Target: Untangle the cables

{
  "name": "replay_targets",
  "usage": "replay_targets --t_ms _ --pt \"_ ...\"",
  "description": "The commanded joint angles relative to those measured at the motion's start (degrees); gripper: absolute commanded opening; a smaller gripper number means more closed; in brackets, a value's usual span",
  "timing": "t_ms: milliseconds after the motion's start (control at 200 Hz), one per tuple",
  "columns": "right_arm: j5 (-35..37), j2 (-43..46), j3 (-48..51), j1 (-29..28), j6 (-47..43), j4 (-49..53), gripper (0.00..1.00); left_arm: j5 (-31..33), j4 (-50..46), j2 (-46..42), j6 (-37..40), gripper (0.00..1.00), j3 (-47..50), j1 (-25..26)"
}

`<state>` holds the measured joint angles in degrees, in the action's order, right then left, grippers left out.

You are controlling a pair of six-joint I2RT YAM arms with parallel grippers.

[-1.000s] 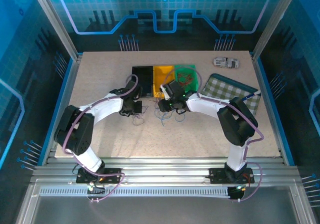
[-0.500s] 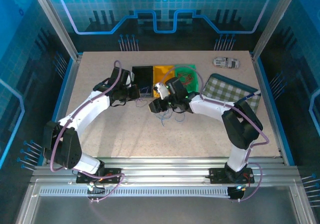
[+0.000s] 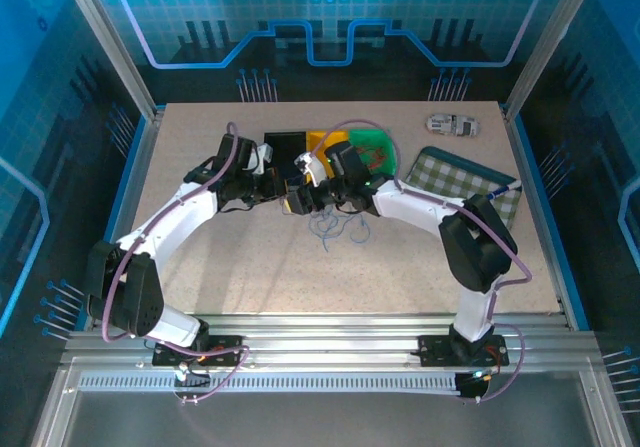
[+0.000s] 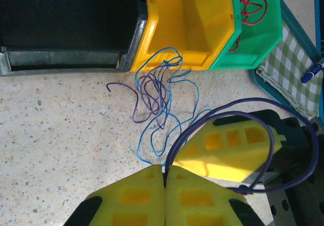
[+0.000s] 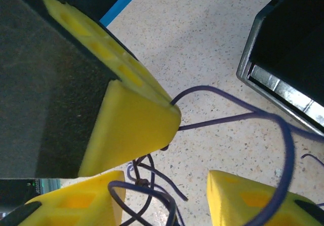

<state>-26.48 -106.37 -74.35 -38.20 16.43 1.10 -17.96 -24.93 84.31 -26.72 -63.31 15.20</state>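
Cables (image 4: pixel 154 92): a loose blue and purple tangle lying on the speckled table (image 4: pixel 50 135), just in front of the black bin (image 4: pixel 66 18) and the yellow bin (image 4: pixel 187 18). The left gripper (image 4: pixel 164 173) is clenched on one purple strand, which loops away rightward. The right gripper (image 5: pixel 164 185), just beside it, has its jaws apart astride dark strands of the tangle.

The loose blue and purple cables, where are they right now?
In the left wrist view the cables lie on the table just in front of the yellow bin, beyond the left pincer.
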Motion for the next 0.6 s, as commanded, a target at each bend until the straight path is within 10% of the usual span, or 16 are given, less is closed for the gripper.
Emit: replay_targets --t_ms 0,160,475,596 --pt "-4.15 -1.16 -2.37 0.85 -0.34 2.08 0.25 -2.06 1.48 -0.38 -3.32 0.00 1.57 -2.03" --pt "-3.52 1.39 2.11 0.91 0.24 1.00 0.00 -1.88 5.70 -1.78 -7.63 0.00 4.88 -4.04" --pt "-0.73 5.57 4.29 2.82 1.00 1.44 0.00 2.44 4.77 -2.78 -9.46 0.00 8.16 -4.73" --pt "3.10 8.70 7.19 5.19 1.62 1.14 0.00 6.85 5.67 -5.53 -13.35 0.25 12.84 -5.35"
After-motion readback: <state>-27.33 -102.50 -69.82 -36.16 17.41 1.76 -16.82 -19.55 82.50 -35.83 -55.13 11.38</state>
